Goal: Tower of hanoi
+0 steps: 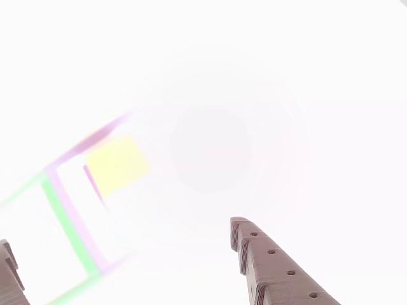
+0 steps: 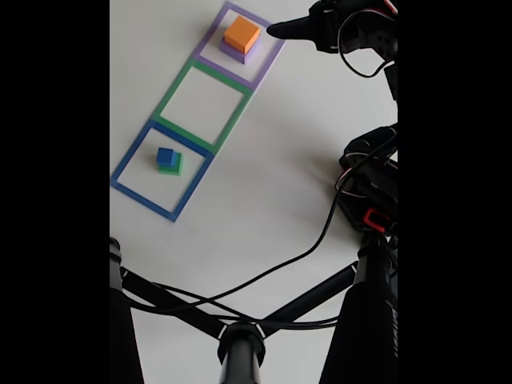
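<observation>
In the fixed view a yellow-orange block (image 2: 242, 34) sits on a wider purple block (image 2: 237, 53) inside the purple tape square (image 2: 268, 60). A small blue cube (image 2: 165, 156) rests on a green block (image 2: 172, 166) inside the blue tape square (image 2: 132, 192). My gripper (image 2: 284, 30) hovers just right of the yellow-on-purple stack, apart from it. The other view is washed out by glare. It shows the yellow block (image 1: 117, 164) with a purple edge (image 1: 93, 181) ahead of my gripper (image 1: 121, 234). The fingers (image 1: 267, 260) are spread wide with nothing between them.
The green tape square (image 2: 178, 84) between the two stacks holds nothing. The arm's base and cables (image 2: 368, 192) stand at the right. A dark stand with crossing bars (image 2: 240, 340) and a black cable (image 2: 320, 236) cross the lower part of the fixed view.
</observation>
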Tool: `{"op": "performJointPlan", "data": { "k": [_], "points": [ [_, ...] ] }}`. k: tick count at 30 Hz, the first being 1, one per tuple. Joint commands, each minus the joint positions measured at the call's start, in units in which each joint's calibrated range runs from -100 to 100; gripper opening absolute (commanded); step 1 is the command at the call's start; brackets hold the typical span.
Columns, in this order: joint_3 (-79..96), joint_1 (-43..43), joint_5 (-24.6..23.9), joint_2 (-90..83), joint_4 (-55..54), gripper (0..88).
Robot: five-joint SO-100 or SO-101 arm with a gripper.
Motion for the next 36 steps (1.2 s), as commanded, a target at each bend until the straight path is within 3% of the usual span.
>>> {"op": "performJointPlan", "data": {
  "k": [1, 18, 36],
  "points": [
    [9.20, -1.69, 0.00, 1.29, -17.63, 46.8],
    [30.02, -1.30, 0.00, 21.55, -62.73, 48.6],
    [28.74, -2.26, 0.00, 48.84, -93.34, 45.2]
  ]
}}
